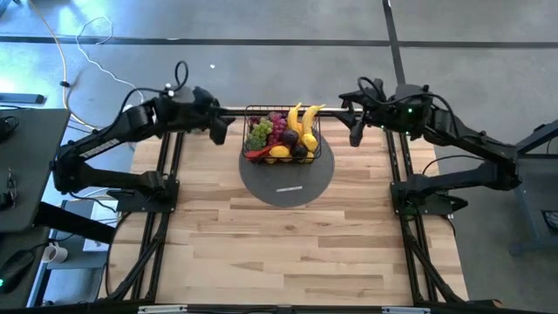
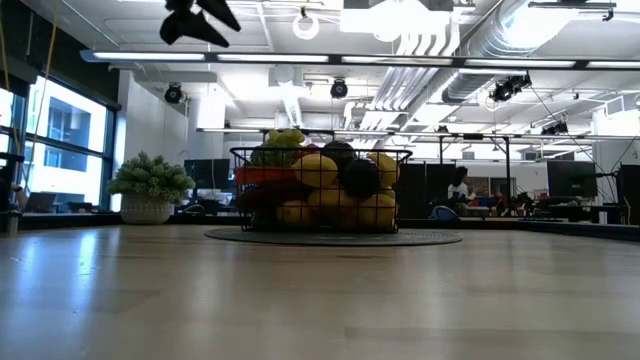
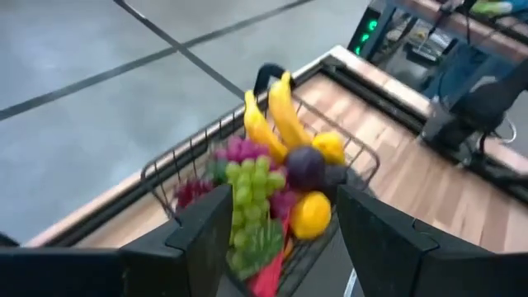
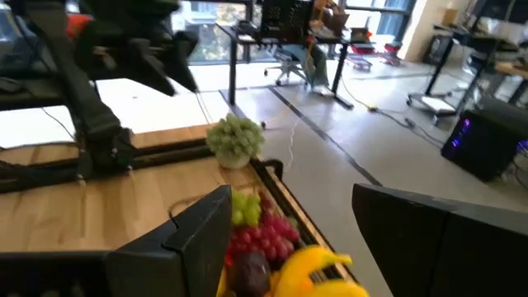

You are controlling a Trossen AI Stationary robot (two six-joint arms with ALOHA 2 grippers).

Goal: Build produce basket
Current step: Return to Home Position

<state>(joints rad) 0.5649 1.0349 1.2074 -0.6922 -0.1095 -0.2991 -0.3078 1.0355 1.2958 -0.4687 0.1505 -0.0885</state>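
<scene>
Basket [image 1: 261, 110] of black wire stands on the grey disc [image 1: 288, 185], near the far edge of the wooden table [image 1: 288, 253]. It is full: bananas [image 1: 301, 118] stick up over the rim, and green grapes [image 1: 258, 133], a dark plum [image 1: 289, 137], a lemon [image 1: 279, 152] and a red chilli [image 1: 255, 155] lie inside. The left gripper [image 1: 218, 133] hangs in the air just beside its left side, the right gripper [image 1: 355, 133] near its right side. Both have their fingers spread and hold nothing.

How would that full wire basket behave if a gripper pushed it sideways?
It would probably slide rather than tip: the basket sits low and wide on the flat grey disc. Its wire mesh looks stiff. The bananas, poking above the rim, might shift or spill.
</scene>
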